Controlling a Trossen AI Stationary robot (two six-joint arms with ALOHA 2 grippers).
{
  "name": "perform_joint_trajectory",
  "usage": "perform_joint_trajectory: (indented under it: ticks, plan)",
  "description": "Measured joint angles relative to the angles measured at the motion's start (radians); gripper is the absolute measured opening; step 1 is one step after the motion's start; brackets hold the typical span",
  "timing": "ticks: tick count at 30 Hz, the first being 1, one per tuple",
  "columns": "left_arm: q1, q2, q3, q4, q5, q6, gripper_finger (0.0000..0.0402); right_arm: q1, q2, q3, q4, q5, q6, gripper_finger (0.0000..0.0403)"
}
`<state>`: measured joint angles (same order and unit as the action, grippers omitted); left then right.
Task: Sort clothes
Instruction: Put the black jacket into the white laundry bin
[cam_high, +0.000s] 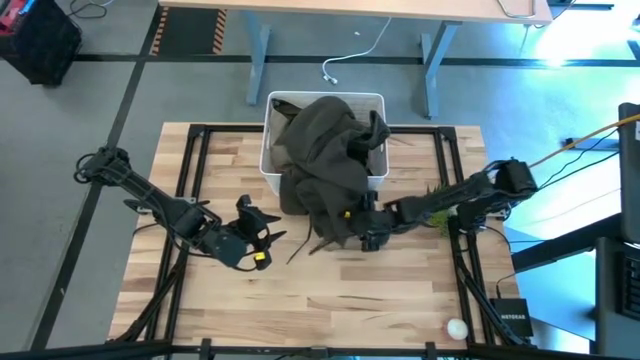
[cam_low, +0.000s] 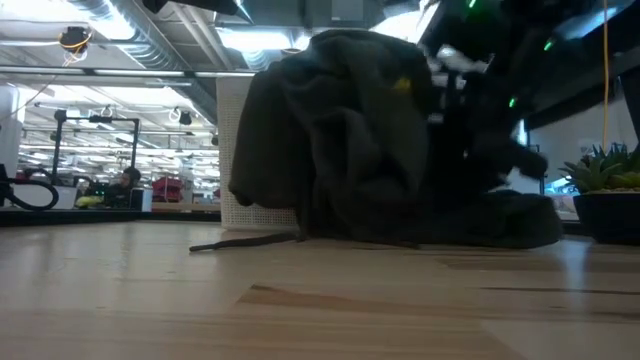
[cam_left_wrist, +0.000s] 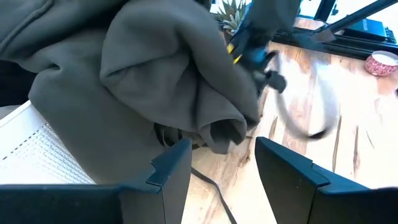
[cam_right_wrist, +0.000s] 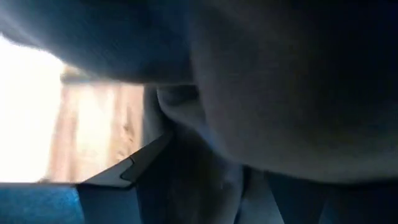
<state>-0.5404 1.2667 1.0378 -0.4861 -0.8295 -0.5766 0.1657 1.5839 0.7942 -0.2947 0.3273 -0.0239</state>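
A dark olive-grey garment lies heaped over the white bin at the table's far middle. Its lower part spills over the bin's near wall onto the table, and a dark drawstring trails on the wood. It also fills the upper left of the left wrist view. My left gripper is open and empty, just left of the garment's near part. My right gripper is at the garment's near right part, sunk in the cloth. The other clothes are hidden. My right gripper has the dark olive-grey garment's near right part between its fingers, coming steeply down from the table's right. Cloth lies over the fingers, so whether it is an edge or a fold, and how many layers, cannot be told. The garment rests on the bin and the table.
A small potted plant stands right of the garment near my right arm. A small pink-and-white bowl lies at the near right corner. Black frame rails run along the table's left and right sides. Bare wood lies toward the near edge.
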Motion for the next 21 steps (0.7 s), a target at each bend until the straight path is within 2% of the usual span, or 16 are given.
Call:
perform_joint_trajectory:
  ticks: [5,8,10,14,15,19,21]
  plan:
    - [0.0,0.0,0.0,0.001,0.0,0.0,0.0172,-0.053,0.097,0.001,0.02,-0.032,-0.058,0.0241]
    - [0.0,0.0,0.0,0.001,0.0,0.0,0.0172,-0.069,0.138,0.006,0.021,-0.064,-0.081,0.0215]
    - [0.0,0.0,0.0,0.001,0.0,0.0,0.0172,-0.069,0.151,0.007,0.029,-0.08,-0.083,0.017]
    - [0.0,0.0,0.0,0.001,0.0,0.0,0.0172,-0.067,0.15,0.028,0.003,-0.102,-0.091,0.0038]
    - [0.0,0.0,0.0,0.001,0.0,0.0,0.0172,-0.068,0.145,0.038,-0.002,-0.106,-0.097,0.0023]
    - [0.0,0.0,0.0,0.001,0.0,0.007,0.0172,-0.067,0.097,0.077,-0.029,-0.142,-0.114,0.0035]
    - [0.0,0.0,0.0,0.001,0.0,0.008,0.0172,-0.066,0.045,0.111,-0.028,-0.148,-0.12,0.0028]
